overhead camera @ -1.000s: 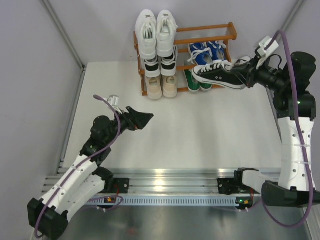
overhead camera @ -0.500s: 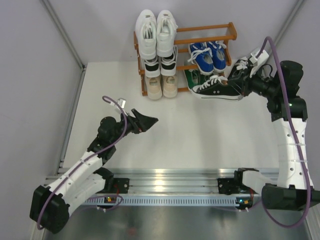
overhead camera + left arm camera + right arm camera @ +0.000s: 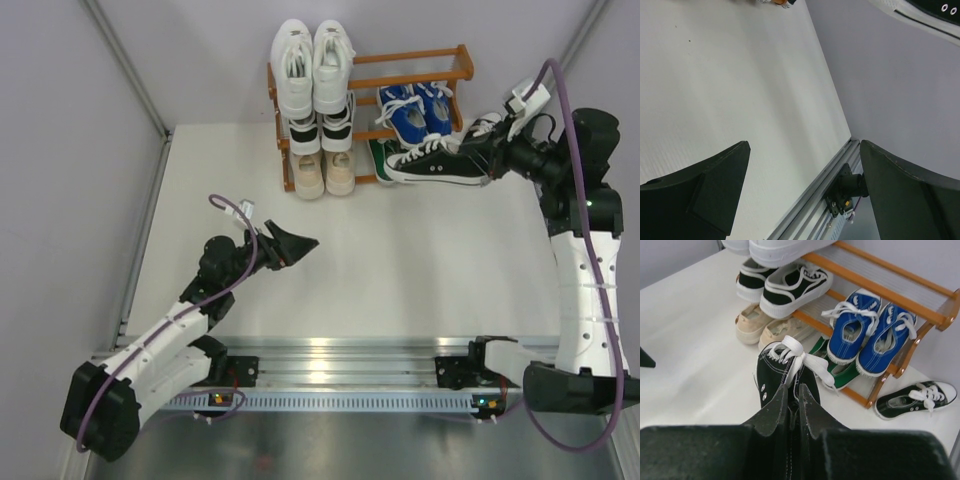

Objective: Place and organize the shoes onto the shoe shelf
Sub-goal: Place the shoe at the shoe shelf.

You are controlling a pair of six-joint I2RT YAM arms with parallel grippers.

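The orange-brown shoe shelf (image 3: 455, 52) stands at the back. It holds the white pair (image 3: 312, 65), a black pair (image 3: 320, 130), the beige pair (image 3: 323, 172), the blue pair (image 3: 415, 108) and the green pair (image 3: 381, 158). My right gripper (image 3: 488, 160) is shut on a black sneaker with white laces (image 3: 437, 164), held sideways in front of the green pair; it also shows in the right wrist view (image 3: 785, 371). Its mate (image 3: 915, 399) lies on the table right of the shelf. My left gripper (image 3: 303, 240) is open and empty over the table's middle left.
The grey walls close in at the back and on both sides. The metal rail (image 3: 340, 352) with the arm bases runs along the near edge. In the left wrist view a white-soled shoe edge (image 3: 920, 17) shows at the top right.
My right gripper still holds the black sneaker in mid-air near the shelf's lower right front. My left gripper has drifted slightly right, still open.
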